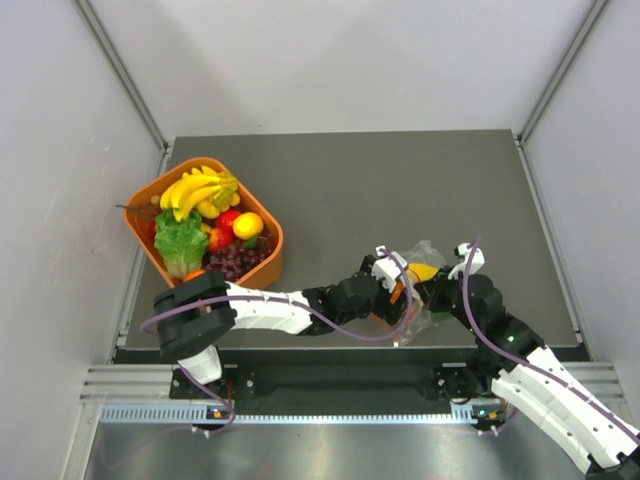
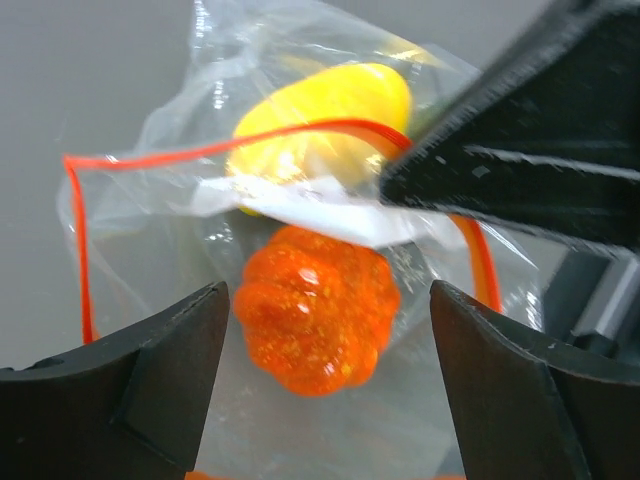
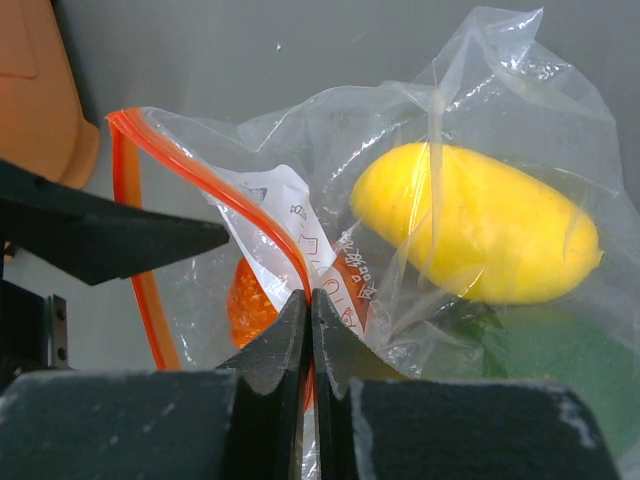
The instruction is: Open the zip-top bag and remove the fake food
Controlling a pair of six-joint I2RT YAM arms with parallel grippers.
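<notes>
The zip-top bag [image 1: 428, 258] lies crinkled at the table's front right, its orange-red zip strip [image 2: 200, 150] gaping open. Inside it is fake food: a yellow fruit [image 3: 480, 235], an orange-red round fruit [image 2: 318, 320] and a dark green fruit [image 3: 565, 365]. My left gripper [image 2: 328, 300] is open at the bag's mouth, with the orange-red fruit between its fingers [image 2: 160, 370] but not touching them. My right gripper [image 3: 310, 300] is shut on the zip-top bag's strip and holds that edge up. In the top view the left gripper [image 1: 398, 283] and right gripper [image 1: 432, 290] meet at the bag.
An orange basket [image 1: 272, 232] stands at the back left, holding bananas [image 1: 200, 190], lettuce [image 1: 180, 242], grapes [image 1: 238, 262] and other toy fruit. Its corner shows in the right wrist view. White walls close the table in at the left, right and back.
</notes>
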